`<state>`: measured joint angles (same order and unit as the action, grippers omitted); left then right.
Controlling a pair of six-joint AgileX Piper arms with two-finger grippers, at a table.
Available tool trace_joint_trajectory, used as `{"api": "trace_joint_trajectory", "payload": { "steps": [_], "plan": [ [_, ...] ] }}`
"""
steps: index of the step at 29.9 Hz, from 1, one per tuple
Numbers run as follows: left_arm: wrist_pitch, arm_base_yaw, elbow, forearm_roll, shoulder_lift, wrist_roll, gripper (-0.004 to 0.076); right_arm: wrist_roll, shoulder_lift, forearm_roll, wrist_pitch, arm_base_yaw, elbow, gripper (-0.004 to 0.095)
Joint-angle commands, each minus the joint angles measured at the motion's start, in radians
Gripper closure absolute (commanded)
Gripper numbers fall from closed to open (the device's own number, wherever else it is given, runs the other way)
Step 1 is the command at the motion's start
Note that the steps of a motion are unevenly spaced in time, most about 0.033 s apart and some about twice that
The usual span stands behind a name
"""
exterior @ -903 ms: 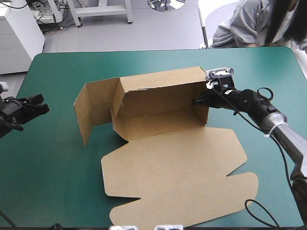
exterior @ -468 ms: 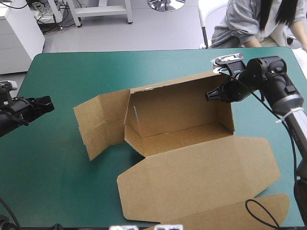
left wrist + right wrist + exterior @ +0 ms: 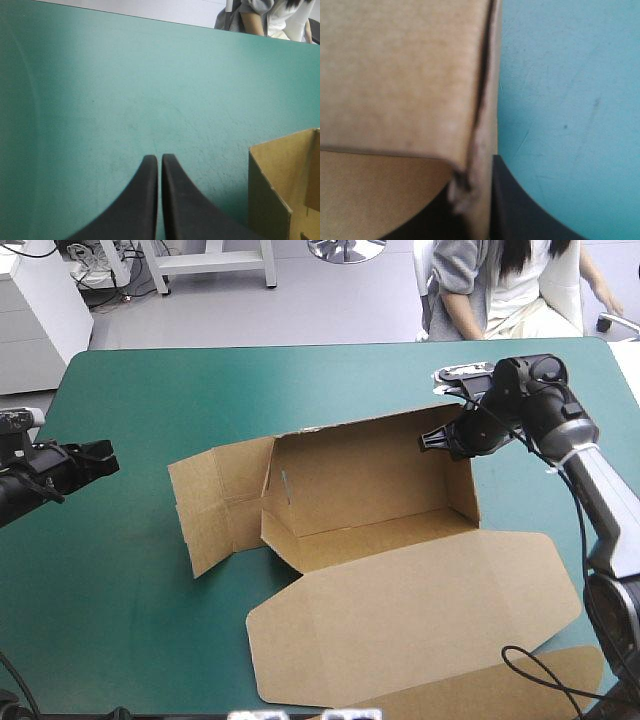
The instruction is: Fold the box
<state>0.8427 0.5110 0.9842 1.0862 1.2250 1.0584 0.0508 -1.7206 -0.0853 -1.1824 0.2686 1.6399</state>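
We find the brown cardboard box standing mid-table on the teal-green cover, its lid flat toward the near edge. Our black-fingered right gripper pinches its far right corner; our left gripper sits at the left edge, well apart.

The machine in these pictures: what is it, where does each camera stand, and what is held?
It is a robot with two arms at a teal-green table. The high view looks down from above and behind it. Each other picture comes from a camera on one wrist, looking along that arm's tool. On the table lies a brown box, walls raised, lid flat. The right tool is shut on the box's right end wall. The left tool is shut, empty, apart from the box.
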Motion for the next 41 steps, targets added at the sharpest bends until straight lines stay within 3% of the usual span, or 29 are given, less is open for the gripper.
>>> {"api": "trace_joint_trajectory", "payload": {
  "steps": [1,12,23,28,35,38,41],
  "plan": [
    [-0.009,-0.006,0.026,0.063,-0.019,0.004,0.0715,-0.019,-0.026,-0.045,0.035,-0.003,0.029,0.0907],
    [-0.001,-0.006,0.026,0.067,-0.019,0.004,0.0715,-0.028,-0.148,-0.058,0.183,-0.003,0.078,0.0907],
    [0.015,-0.006,0.026,0.067,-0.019,0.004,0.0715,-0.051,-0.200,0.015,0.093,-0.005,0.202,0.0893],
    [0.015,-0.006,0.026,0.067,-0.019,0.004,0.0715,-0.017,-0.200,0.003,0.093,-0.005,0.213,0.0736],
    [0.031,-0.006,0.026,0.067,-0.019,0.004,0.0715,-0.017,-0.200,-0.012,0.079,-0.005,0.228,0.0352],
    [0.033,-0.006,0.026,0.067,-0.019,0.004,0.0715,-0.025,-0.200,-0.016,0.052,-0.005,0.280,0.0297],
    [0.051,-0.006,0.026,0.067,-0.019,0.004,0.0715,-0.027,-0.200,-0.013,-0.078,-0.005,0.375,0.0300]
  ]
}}
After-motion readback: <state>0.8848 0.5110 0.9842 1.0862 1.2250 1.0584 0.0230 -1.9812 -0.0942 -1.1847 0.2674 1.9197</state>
